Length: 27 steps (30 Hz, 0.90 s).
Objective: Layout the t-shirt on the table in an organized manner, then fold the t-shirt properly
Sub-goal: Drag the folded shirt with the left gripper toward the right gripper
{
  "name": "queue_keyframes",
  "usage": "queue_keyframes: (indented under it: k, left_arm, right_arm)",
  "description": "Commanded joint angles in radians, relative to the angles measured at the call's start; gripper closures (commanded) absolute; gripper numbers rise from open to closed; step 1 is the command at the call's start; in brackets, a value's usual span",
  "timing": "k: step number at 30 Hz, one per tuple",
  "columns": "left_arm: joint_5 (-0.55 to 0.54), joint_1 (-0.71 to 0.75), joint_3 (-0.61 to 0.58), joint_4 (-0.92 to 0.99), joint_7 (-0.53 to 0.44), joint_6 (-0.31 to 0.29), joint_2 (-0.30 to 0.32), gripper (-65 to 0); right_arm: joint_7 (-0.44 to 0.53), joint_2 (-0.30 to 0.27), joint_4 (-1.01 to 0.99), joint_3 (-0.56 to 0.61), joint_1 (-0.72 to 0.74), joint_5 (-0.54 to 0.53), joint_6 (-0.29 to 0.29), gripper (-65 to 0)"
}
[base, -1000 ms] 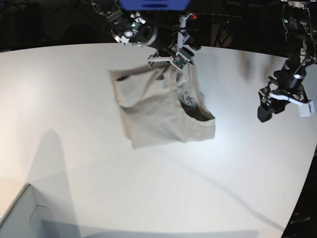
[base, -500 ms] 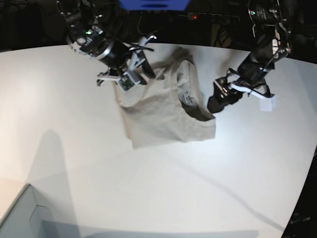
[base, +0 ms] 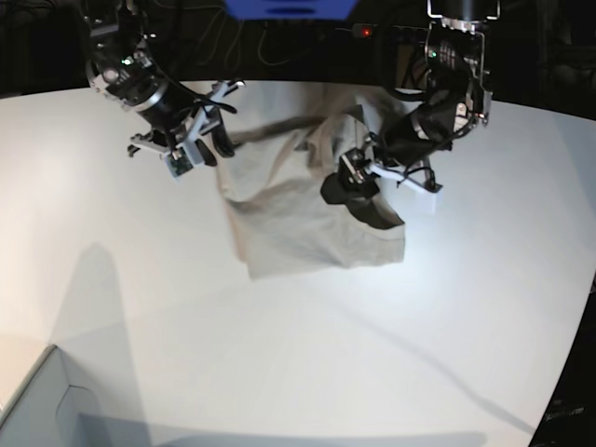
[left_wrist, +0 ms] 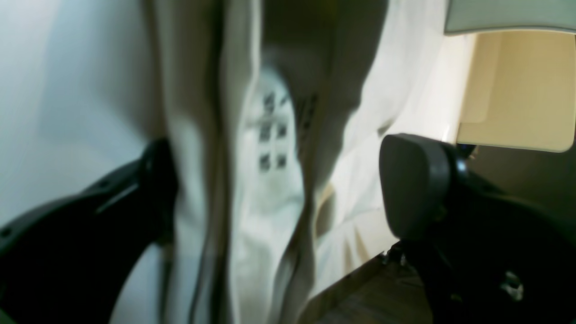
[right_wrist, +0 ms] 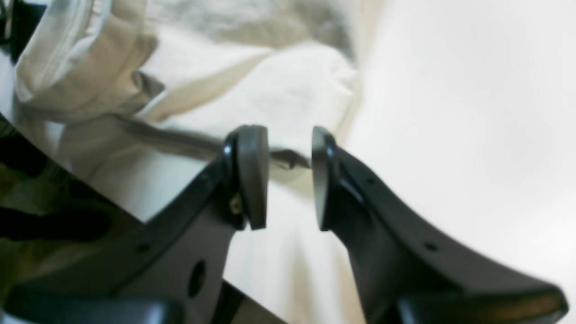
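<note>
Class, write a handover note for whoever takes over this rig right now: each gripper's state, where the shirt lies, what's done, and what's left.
Left gripper: open wide, jaws either side of the collar area, gripping nothing.
Right gripper: part open, gripping nothing.
Shirt: bunched and creased at the far middle of the table, not flat.
Done: nothing finished.
Left: spread the shirt flat, then fold it.
</note>
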<state>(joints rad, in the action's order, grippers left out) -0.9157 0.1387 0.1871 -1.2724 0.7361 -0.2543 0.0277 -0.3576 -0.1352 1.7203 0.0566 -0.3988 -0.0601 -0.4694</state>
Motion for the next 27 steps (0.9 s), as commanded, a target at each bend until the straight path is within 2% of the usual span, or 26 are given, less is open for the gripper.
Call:
queue_keyframes:
  k: [1, 4, 13, 18, 20, 25, 27]
  left_arm:
    - [0.014, -0.011, -0.002, 0.006, 0.006, 0.014, 0.004, -58.5]
    - [0.04, -0.049, -0.01, 0.046, 0.006, 0.014, 0.018, -47.9]
    - [0.263, -0.231, -0.174, 0.228, 0.007, 0.014, 0.045, 0.0]
    - [0.444, -0.35, -0.329, 0.287, 0.004, 0.014, 0.062, 0.0]
    - [0.522, -0.4, -0.424, 0.305, -0.026, 0.013, 0.067, 0.0]
    - [0.697, -0.52, -0.699, 0.382, -0.22, 0.011, 0.071, 0.0]
    - [0.749, -0.56, -0.802, 0.432, -0.295, -0.018, 0.065, 0.0]
  right_arm:
    - [0.022, -0.004, 0.022, -0.011, -0.004, -0.011, -0.004, -16.0]
    - [0.022, -0.004, 0.024, -0.047, -0.015, -0.011, -0.004, -16.0]
    - [0.022, -0.004, 0.024, -0.165, -0.018, -0.011, -0.004, -15.9]
    - [0.022, -0.002, 0.024, -0.24, -0.019, -0.011, -0.004, -15.7]
    - [0.021, -0.002, 0.024, -0.278, -0.019, -0.011, -0.004, -15.7]
    - [0.021, 0.001, 0.02, -0.364, -0.021, -0.011, -0.004, -15.6]
    - [0.021, 0.001, 0.02, -0.395, -0.035, -0.011, -0.004, -15.6]
